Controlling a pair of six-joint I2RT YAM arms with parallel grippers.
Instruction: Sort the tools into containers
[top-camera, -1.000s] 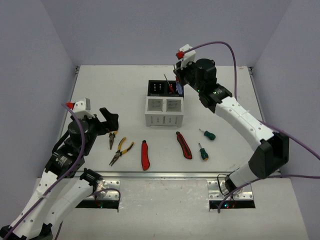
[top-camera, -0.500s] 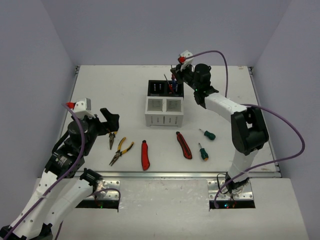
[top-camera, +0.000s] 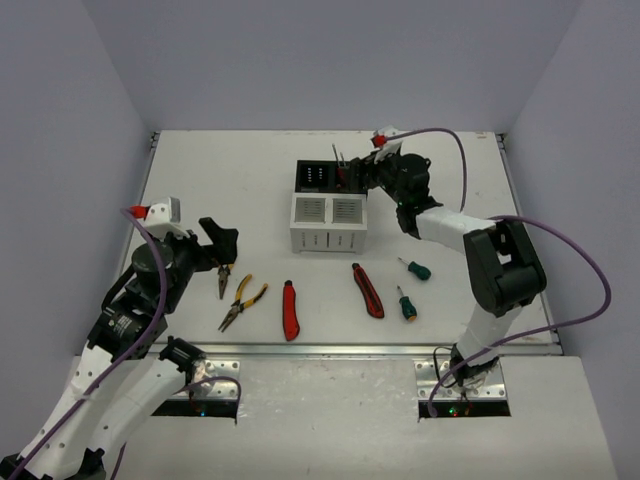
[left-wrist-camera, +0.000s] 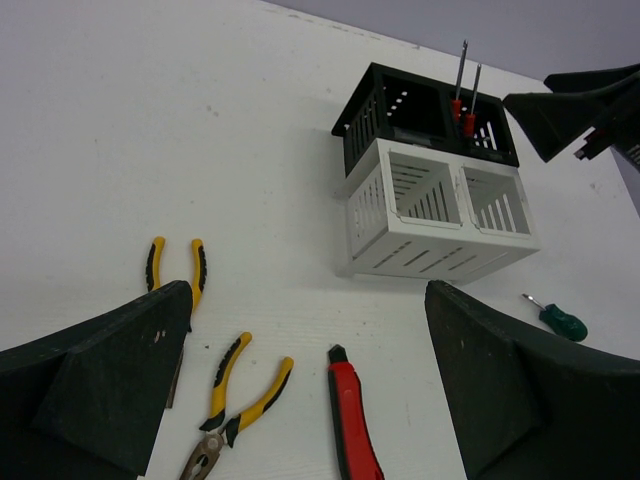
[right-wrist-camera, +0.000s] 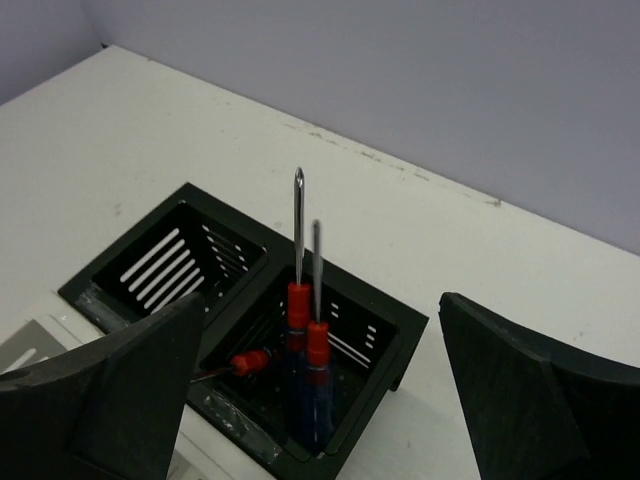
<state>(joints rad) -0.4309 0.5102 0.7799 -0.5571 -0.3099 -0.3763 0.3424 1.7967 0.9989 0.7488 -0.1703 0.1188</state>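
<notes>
Two blue-and-red screwdrivers (right-wrist-camera: 316, 345) stand upright in the right compartment of the black box (right-wrist-camera: 400, 322), and a third (right-wrist-camera: 243, 362) lies on its floor. My right gripper (right-wrist-camera: 320, 395) hangs open just over that compartment, touching none of them; from above it (top-camera: 363, 173) sits at the black box's (top-camera: 312, 176) right side. The white slotted box (top-camera: 328, 224) stands in front of the black one. On the table lie two yellow pliers (top-camera: 243, 302) (top-camera: 224, 279), two red utility knives (top-camera: 290, 311) (top-camera: 368, 291) and two green screwdrivers (top-camera: 414, 268) (top-camera: 405, 304). My left gripper (top-camera: 217, 244) hovers open above the pliers (left-wrist-camera: 233, 405).
The table's flat back edge (top-camera: 250, 132) and side rails bound the surface. Purple cables (top-camera: 455, 140) loop over both arms. The white box (left-wrist-camera: 440, 215) has nothing in either compartment.
My right gripper came down over the black box, opened and let go of a screwdriver, which now stands in the right compartment. The left arm has not moved.
</notes>
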